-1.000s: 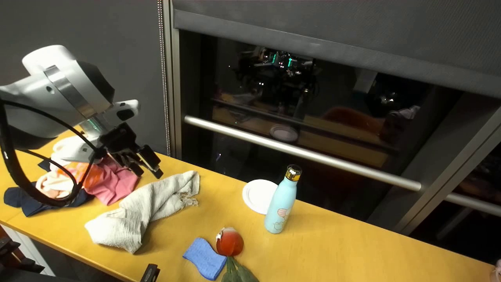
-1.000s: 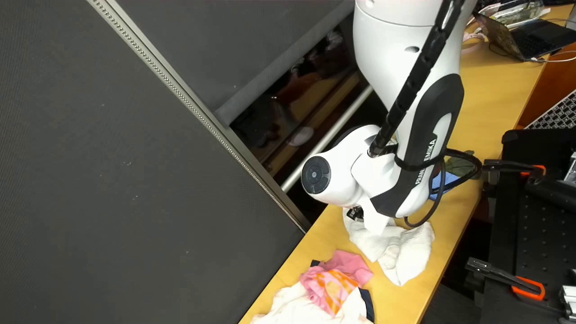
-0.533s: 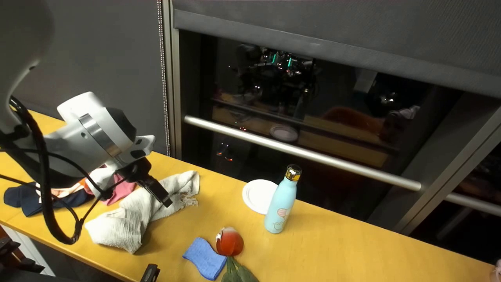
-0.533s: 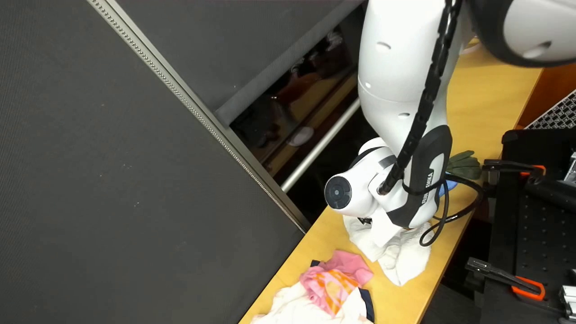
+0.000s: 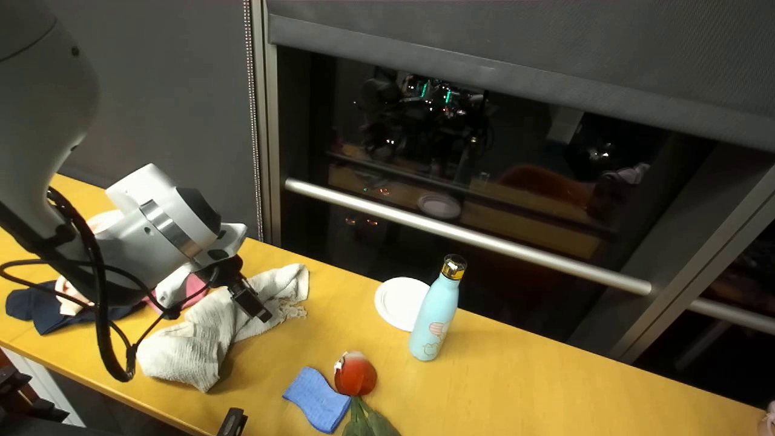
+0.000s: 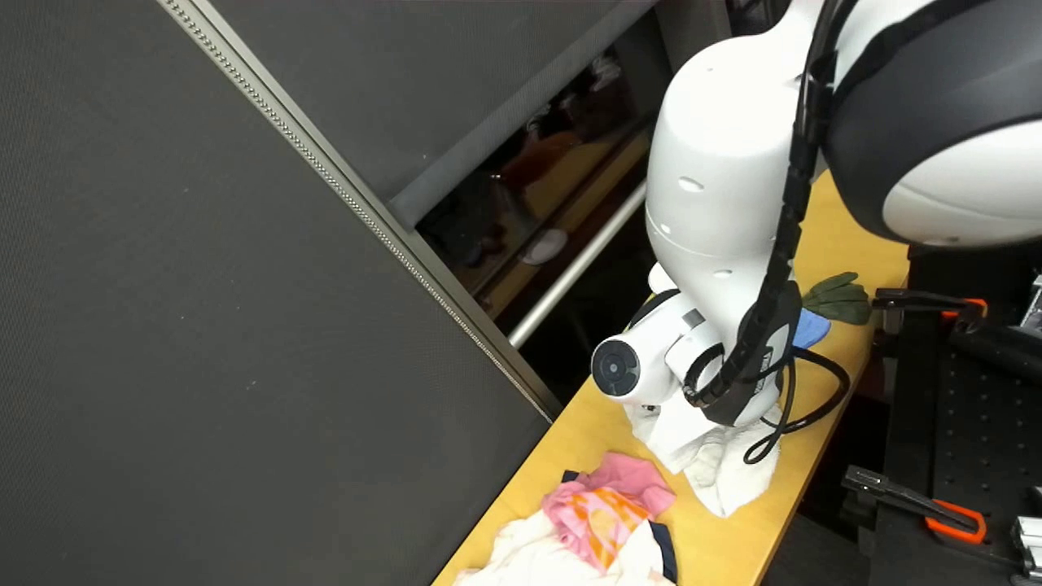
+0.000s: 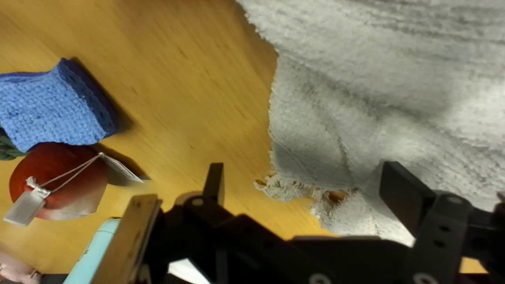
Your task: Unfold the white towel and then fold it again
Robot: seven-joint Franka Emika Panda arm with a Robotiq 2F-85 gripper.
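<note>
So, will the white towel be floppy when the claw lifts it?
Probably floppy: the white towel lies in soft creases. It likely won't slip easily, since its surface looks rough. Its frayed threads might catch on the claw.

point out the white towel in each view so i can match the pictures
In an exterior view: white towel lower left; blue cloth to its lower right.
In an exterior view: white towel low, right of centre, partly hidden; blue cloth to its upper right.
In the wrist view: white towel at right; blue cloth at left.
Shared landmark: blue cloth.
</note>
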